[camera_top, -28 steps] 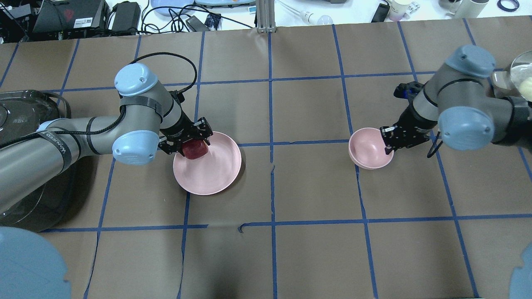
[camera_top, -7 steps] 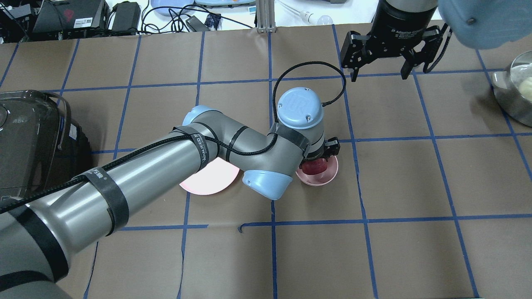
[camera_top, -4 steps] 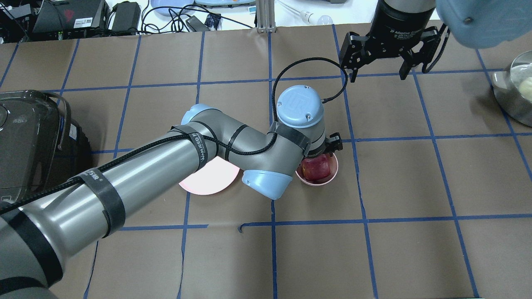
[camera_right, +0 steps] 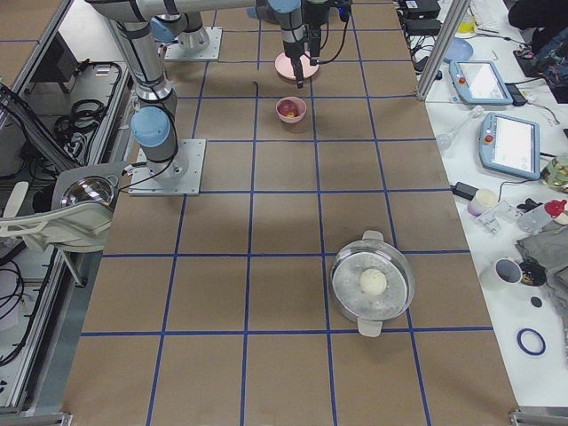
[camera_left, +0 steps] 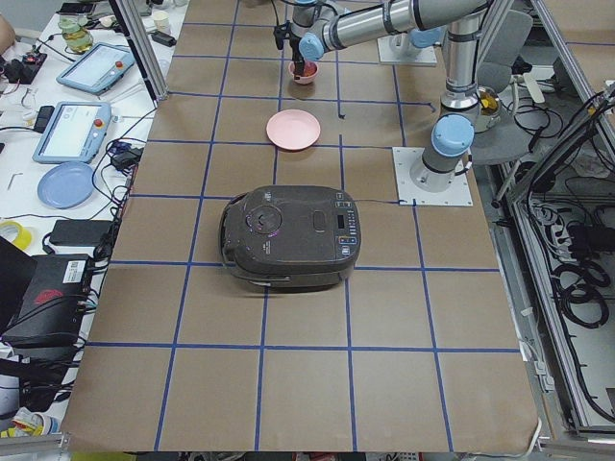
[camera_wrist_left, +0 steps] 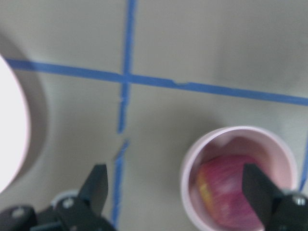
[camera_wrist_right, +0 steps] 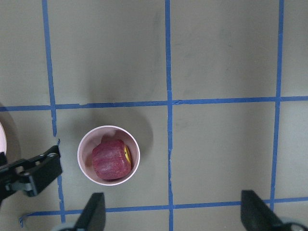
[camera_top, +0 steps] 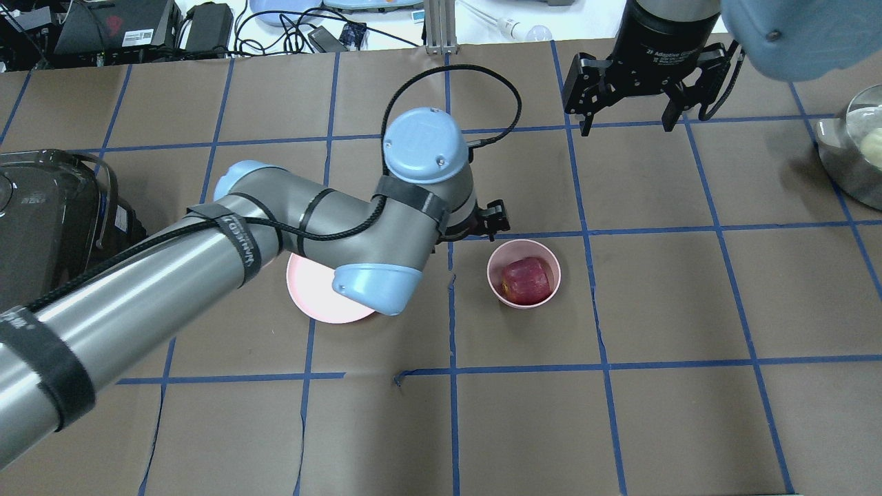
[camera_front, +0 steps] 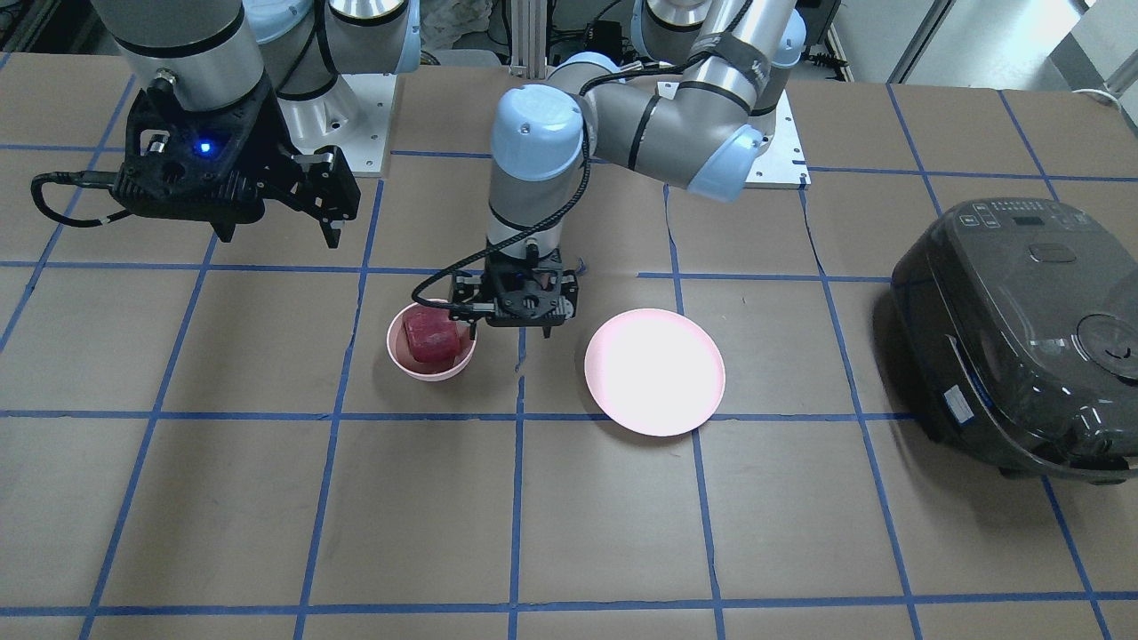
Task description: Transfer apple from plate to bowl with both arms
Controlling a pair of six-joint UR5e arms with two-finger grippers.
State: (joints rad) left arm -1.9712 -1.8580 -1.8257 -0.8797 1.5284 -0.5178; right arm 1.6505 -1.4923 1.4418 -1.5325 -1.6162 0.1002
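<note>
The dark red apple (camera_top: 526, 280) lies inside the small pink bowl (camera_top: 553, 289) near the table's middle; the right wrist view shows its yellow patch (camera_wrist_right: 111, 160). The wide pink plate (camera_front: 655, 371) is bare, and my left arm partly hides it in the overhead view (camera_top: 310, 293). My left gripper (camera_front: 507, 331) is open and empty, above the table between bowl and plate. One of its fingers is over the bowl's rim (camera_wrist_left: 190, 159) in the left wrist view. My right gripper (camera_top: 626, 120) is open and empty, held high over the far side of the table.
A black rice cooker (camera_front: 1022, 338) stands at the table end on my left. A steel pot (camera_top: 854, 151) with a pale ball in it sits at the end on my right. Cables and devices lie beyond the far edge.
Four seconds ago the apple was gripped over the plate and the bowl was farther right. In the last second my left gripper let the apple go and drew back toward the plate.
</note>
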